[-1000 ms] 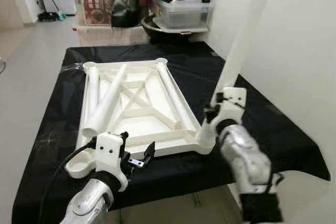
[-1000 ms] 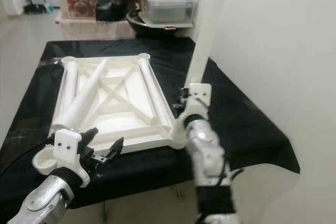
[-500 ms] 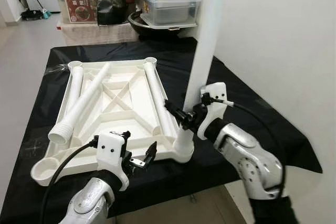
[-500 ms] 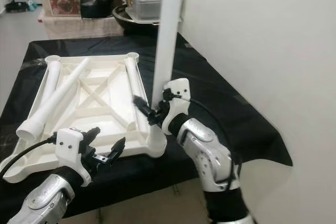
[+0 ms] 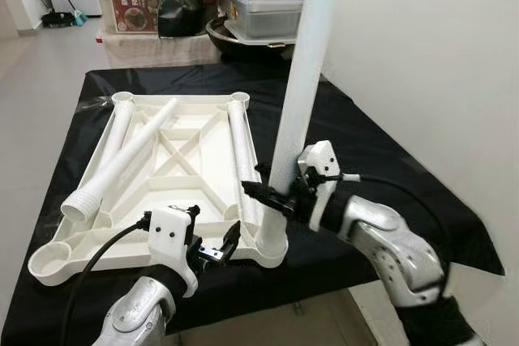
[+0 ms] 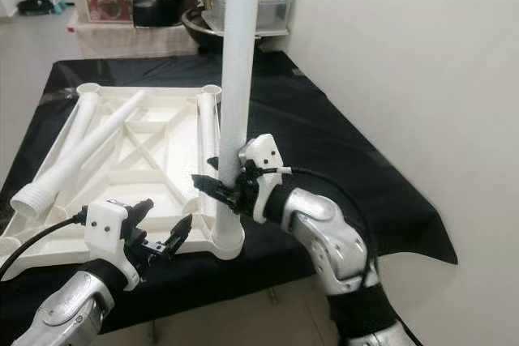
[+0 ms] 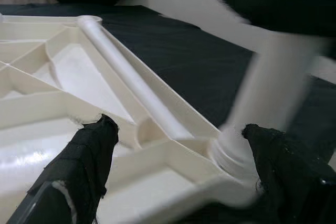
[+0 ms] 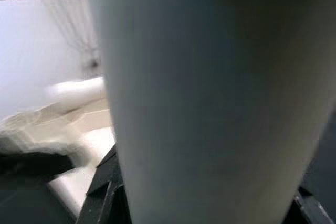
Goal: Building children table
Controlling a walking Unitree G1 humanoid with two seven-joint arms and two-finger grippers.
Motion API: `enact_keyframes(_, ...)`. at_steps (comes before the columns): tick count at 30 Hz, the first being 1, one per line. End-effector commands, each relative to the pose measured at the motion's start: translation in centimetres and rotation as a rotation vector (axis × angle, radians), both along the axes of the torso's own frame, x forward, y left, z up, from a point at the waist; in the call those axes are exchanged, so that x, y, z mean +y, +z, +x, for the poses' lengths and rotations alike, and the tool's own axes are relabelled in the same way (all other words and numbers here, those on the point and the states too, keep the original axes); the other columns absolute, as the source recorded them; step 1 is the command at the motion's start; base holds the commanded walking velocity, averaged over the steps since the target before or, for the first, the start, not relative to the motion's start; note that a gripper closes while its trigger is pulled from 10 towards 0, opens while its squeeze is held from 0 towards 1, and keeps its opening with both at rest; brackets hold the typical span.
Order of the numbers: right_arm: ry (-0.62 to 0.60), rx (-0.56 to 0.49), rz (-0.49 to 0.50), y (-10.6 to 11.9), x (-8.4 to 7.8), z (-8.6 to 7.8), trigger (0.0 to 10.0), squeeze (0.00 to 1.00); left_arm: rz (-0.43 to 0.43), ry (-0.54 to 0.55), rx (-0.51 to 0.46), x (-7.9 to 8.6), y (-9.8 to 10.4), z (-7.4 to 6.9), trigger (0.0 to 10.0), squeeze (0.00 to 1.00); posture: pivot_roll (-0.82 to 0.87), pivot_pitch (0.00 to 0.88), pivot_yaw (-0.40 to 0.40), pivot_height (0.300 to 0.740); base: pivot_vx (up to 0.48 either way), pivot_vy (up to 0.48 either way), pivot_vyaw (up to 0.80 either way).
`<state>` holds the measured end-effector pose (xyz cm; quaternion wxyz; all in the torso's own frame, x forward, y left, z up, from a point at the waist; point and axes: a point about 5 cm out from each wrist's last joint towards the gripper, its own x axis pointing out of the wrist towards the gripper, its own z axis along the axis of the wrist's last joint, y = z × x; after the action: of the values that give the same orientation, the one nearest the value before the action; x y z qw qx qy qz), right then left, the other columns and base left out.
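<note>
Right pincer (image 5: 272,198) clamped on upright table leg (image 5: 298,95) at tabletop (image 5: 182,164) corner socket; left pincer (image 5: 217,247) apart, just beside.

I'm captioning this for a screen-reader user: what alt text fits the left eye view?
The right hand grips a tall white plastic table leg standing upright in the near right corner socket of an upturned white plastic tabletop on a black cloth. The left hand hovers open at the tabletop's near edge.
</note>
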<state>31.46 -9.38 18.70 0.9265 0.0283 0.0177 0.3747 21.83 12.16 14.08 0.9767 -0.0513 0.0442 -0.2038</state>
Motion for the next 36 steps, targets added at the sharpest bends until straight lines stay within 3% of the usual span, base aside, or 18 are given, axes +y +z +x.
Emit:
enact_keyframes(1,-0.353,0.17,-0.041,-2.7,-3.0,1.8,0.0,0.0,-0.004,0.007,0.014,0.1,-0.3,-0.2,10.0,0.0,0.19,0.0,-0.102,0.74,0.0,0.0,0.0)
enact_keyframes(3,-0.667,0.248,0.047,-3.5,-5.2,2.1,0.0,0.0,-0.005,0.002,0.014,0.1,-0.2,0.0,10.0,0.0,0.19,0.0,-0.098,0.74,0.0,0.0,0.0)
enact_keyframes(4,-0.734,0.265,0.071,-3.8,-5.6,1.9,0.0,0.0,-0.005,0.0,0.013,0.1,-0.2,0.0,10.0,0.0,0.19,0.0,-0.097,0.74,0.0,0.0,0.0)
enact_keyframes(9,-0.81,0.268,0.111,-3.9,-5.1,0.5,0.0,0.0,0.0,-0.002,0.018,0.3,-0.3,0.1,10.0,0.0,0.19,0.0,-0.088,0.74,0.0,0.0,0.0)
enact_keyframes(10,-0.764,0.231,0.072,-3.6,-3.8,-0.4,8.1,0.0,0.004,-0.005,0.021,0.2,-0.5,0.0,10.0,0.0,0.18,0.0,-0.081,0.74,0.0,0.0,0.0)
enact_keyframes(11,-0.764,0.231,0.072,-3.6,-3.8,-0.4,8.1,0.0,0.004,-0.005,0.021,0.2,-0.5,0.0,10.0,0.0,0.18,0.0,-0.081,0.74,0.0,0.0,0.0)
enact_keyframes(12,-0.718,0.214,0.065,-3.3,-3.0,-0.7,10.0,0.0,0.005,-0.007,0.022,0.2,-0.5,0.0,10.0,0.0,0.18,0.0,-0.081,0.74,0.0,0.0,0.0)
enact_keyframes(15,-0.663,0.179,0.068,-2.5,-1.8,-0.9,10.0,0.0,0.006,-0.009,0.021,0.3,-0.4,0.1,10.0,0.0,0.17,0.0,-0.076,0.74,0.0,0.0,0.0)
enact_keyframes(16,-0.644,0.162,0.075,-2.0,-1.4,-1.0,10.0,1.0,0.005,-0.01,0.022,0.3,-0.4,0.2,10.0,0.0,0.17,0.0,-0.074,0.74,0.0,0.0,0.0)
enact_keyframes(18,-0.623,0.145,0.081,-1.6,-1.2,-0.9,10.0,1.0,0.004,-0.015,0.02,0.3,-0.4,0.3,10.0,0.0,0.17,0.0,-0.071,0.74,0.0,0.0,0.0)
enact_keyframes(20,-0.501,0.114,0.108,-0.4,-0.5,-0.9,10.0,1.0,0.005,-0.027,0.015,0.1,-0.2,0.4,10.0,0.0,0.17,0.0,-0.072,0.74,0.0,0.0,0.0)
enact_keyframes(21,-0.424,0.098,0.13,0.3,-0.2,-1.0,10.0,0.02,0.005,-0.028,0.014,0.0,-0.2,0.4,10.0,0.0,0.17,0.0,-0.072,0.74,0.0,0.0,0.0)
enact_keyframes(23,-0.376,0.088,0.144,0.6,0.0,-1.1,10.0,0.02,0.005,-0.028,0.014,0.0,-0.2,0.4,10.0,0.0,0.17,0.0,-0.072,0.74,0.0,0.0,0.0)
enact_keyframes(25,-0.165,0.041,0.198,2.0,0.6,-2.1,10.0,0.0,0.003,-0.028,0.011,-0.1,-0.1,0.4,10.0,0.0,0.17,0.0,-0.079,0.74,0.0,0.0,0.0)
enact_keyframes(26,-0.165,0.041,0.198,2.0,0.6,-2.1,10.0,0.0,0.003,-0.028,0.011,-0.1,-0.1,0.4,10.0,0.0,0.17,0.0,-0.079,0.74,0.0,0.0,0.0)
enact_keyframes(29,0.183,-0.046,0.154,2.7,1.2,-4.8,10.0,0.0,-0.003,-0.024,0.009,-0.3,0.0,0.2,10.0,0.0,0.17,0.0,-0.086,0.74,0.0,0.0,0.0)
enact_keyframes(36,0.317,-0.033,0.064,1.2,1.2,-5.6,10.0,0.0,-0.008,-0.02,0.004,-0.3,0.2,0.4,10.0,0.0,0.18,0.0,-0.093,0.74,0.0,0.0,0.0)
